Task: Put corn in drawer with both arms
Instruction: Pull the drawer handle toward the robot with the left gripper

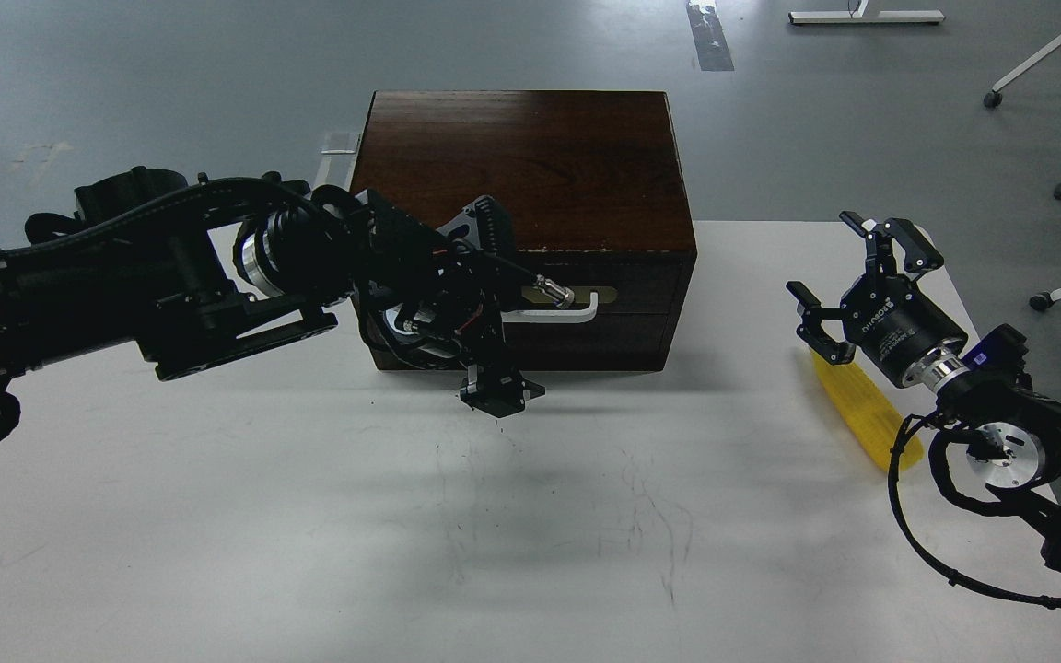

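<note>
My left gripper (492, 391) hangs in front of the dark wooden box (530, 166), just below the white bar handle (553, 313) of the drawer (623, 299), which sits flush and closed; seen dark and end-on, I cannot tell whether its fingers are parted. My right gripper (848, 281) hovers released, fingers spread, over the far end of the corn (867, 414), which lies on the white table (402, 534), well right of the box.
</note>
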{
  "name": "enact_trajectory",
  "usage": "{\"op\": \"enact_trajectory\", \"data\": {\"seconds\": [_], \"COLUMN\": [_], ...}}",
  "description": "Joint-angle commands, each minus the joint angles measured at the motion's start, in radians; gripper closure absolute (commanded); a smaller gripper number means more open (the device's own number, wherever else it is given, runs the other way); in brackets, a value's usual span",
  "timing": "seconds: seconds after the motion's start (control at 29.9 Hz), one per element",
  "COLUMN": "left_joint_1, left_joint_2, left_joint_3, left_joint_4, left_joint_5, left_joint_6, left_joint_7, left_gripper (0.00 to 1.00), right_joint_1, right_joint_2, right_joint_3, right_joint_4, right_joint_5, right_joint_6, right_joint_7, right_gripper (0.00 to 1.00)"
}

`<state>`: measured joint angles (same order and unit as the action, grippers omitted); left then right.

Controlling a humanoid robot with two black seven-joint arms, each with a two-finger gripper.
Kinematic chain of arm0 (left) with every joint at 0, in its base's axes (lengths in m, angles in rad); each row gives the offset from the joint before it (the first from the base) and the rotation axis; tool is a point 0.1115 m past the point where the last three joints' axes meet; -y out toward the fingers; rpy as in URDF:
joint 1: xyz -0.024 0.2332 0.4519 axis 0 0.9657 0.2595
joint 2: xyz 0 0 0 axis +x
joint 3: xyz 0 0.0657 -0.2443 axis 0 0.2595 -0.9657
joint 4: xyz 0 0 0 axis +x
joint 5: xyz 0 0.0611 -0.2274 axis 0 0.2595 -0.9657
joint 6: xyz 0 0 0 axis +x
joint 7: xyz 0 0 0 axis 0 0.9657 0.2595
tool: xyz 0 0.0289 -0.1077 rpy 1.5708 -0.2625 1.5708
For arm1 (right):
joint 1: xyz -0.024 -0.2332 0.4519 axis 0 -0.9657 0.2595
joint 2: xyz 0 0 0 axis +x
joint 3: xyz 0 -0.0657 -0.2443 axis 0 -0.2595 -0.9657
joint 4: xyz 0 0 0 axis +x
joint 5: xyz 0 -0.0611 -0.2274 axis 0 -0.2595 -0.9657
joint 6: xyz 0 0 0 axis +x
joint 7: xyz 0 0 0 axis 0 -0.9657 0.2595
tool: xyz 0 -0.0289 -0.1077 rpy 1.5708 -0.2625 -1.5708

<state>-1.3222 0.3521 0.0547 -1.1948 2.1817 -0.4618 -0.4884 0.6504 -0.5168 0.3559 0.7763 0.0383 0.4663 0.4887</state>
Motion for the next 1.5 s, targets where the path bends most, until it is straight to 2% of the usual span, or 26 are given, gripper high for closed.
{"op": "enact_trajectory", "data": {"seconds": [0.0, 0.7, 1.3, 1.47], "left_joint_1": [0.001, -0.023, -0.038, -0.049], "left_joint_2": [-0.001, -0.015, 0.007, 0.038], "left_joint_3": [0.000, 0.045, 0.059, 0.056], "left_joint_4": [0.000, -0.037, -0.198, -0.275], "left_joint_5": [0.000, 0.000, 0.000, 0.000], "left_joint_6": [0.000, -0.003, -0.027, -0.027], "left_joint_7": [0.000, 0.000, 0.000, 0.000], "left_gripper": [0.02, 0.02, 0.02, 0.02], "right_joint_1": [0.000, -0.009, -0.017, -0.018], "right_joint_2": [-0.002, -0.002, 0.000, 0.000], "right_joint_3": [0.000, 0.000, 0.001, 0.001], "right_joint_4": [0.000, 0.000, -0.002, 0.000], "right_joint_5": [0.000, 0.000, 0.000, 0.000], "right_joint_6": [0.000, 0.000, 0.000, 0.000], "right_joint_7": [0.000, 0.000, 0.000, 0.000], "right_gripper": [0.00, 0.00, 0.00, 0.00]}}
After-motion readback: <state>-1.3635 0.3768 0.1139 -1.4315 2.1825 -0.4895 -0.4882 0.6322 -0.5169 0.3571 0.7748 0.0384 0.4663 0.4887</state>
